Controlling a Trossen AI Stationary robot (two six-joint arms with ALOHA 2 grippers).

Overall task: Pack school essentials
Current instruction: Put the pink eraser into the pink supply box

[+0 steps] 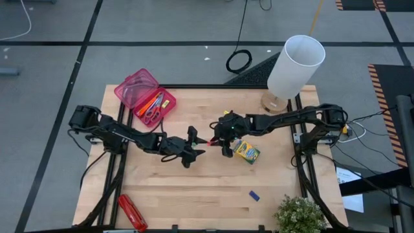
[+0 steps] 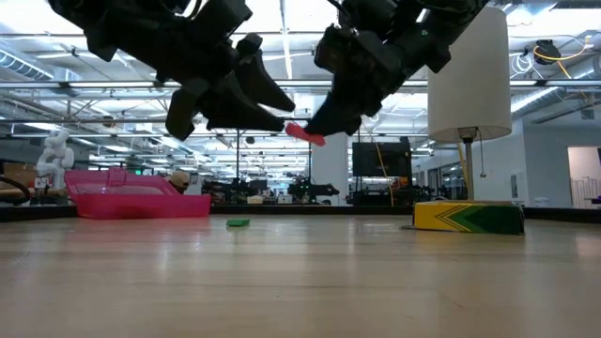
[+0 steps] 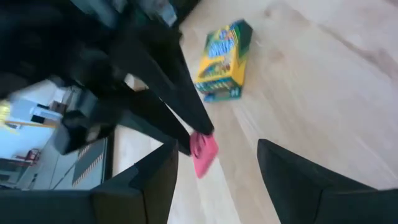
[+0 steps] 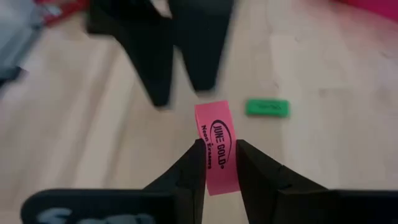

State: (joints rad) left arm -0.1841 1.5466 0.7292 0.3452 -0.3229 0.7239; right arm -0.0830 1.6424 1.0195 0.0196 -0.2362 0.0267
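Observation:
A pink eraser [image 4: 215, 138] with black print hangs in the air over the middle of the table, with my right gripper [image 4: 219, 158] shut on it. My left gripper [image 3: 217, 180] is open just to its left, its fingers [image 2: 268, 105] wide apart and facing the eraser [image 3: 203, 153]; I see no touch. The green-yellow crayon box [image 1: 246, 151] lies flat to the right of both grippers. A green eraser [image 2: 238, 222] lies on the table below them. The open pink case [image 1: 143, 97] at the far left holds scissors and pens. My right gripper pinches the pink eraser's end nearest it [image 4: 217, 171] between its two fingertips. The fingers come from the table's right, slanting down, and lie along the eraser. The eraser's free end [image 2: 299, 131] sticks out toward my left gripper, tilted and lifted clear of the table.
A white lamp [image 1: 294, 68] stands at the far right corner. A blue eraser [image 1: 254, 195] lies near the front right. A long red stapler-like object [image 1: 131, 212] lies at the front left, and a small plant [image 1: 299, 217] stands at the front right edge.

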